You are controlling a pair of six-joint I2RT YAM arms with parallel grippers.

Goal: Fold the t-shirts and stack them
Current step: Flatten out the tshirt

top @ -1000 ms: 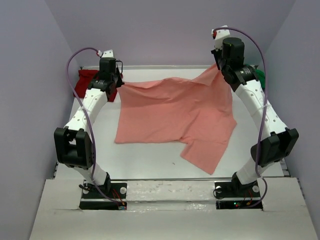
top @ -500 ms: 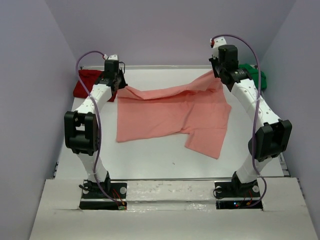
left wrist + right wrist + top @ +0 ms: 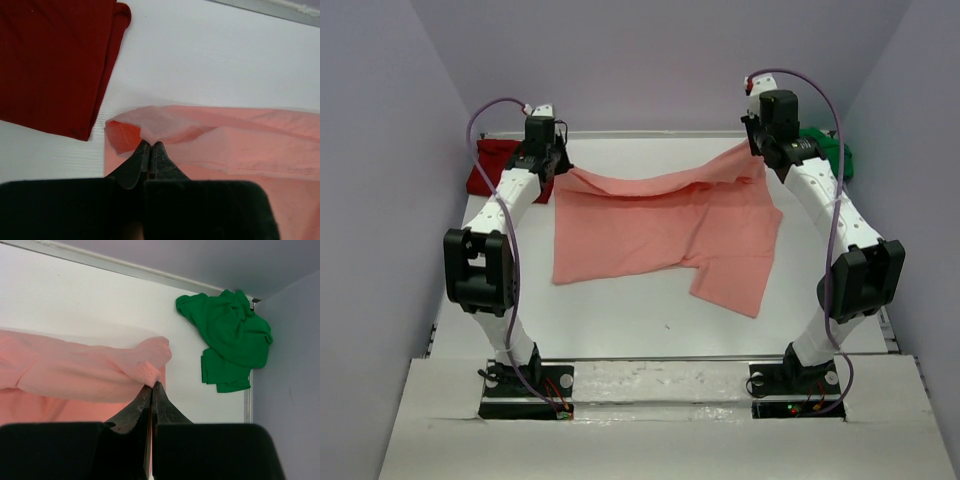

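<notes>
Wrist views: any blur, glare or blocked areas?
Left wrist: the black left gripper blocks the bottom; the salmon-pink cloth t-shirt and folded dark red t-shirt are sharp. Right wrist: the right gripper blocks likewise; the crumpled green t-shirt is crisp, no glare. Top external: even light, soft shadows.

Top view, last second. We see both arms lower the salmon-pink t-shirt (image 3: 660, 235) over the bench (image 3: 620, 310). The left gripper (image 3: 151, 146) and right gripper (image 3: 151, 386) have moved back and down. The shirt's near hem has drawn away from 6 o'clock, and its far edge now sags. At 2 o'clock, the green t-shirt (image 3: 830, 152) has emerged from behind the right arm.
</notes>
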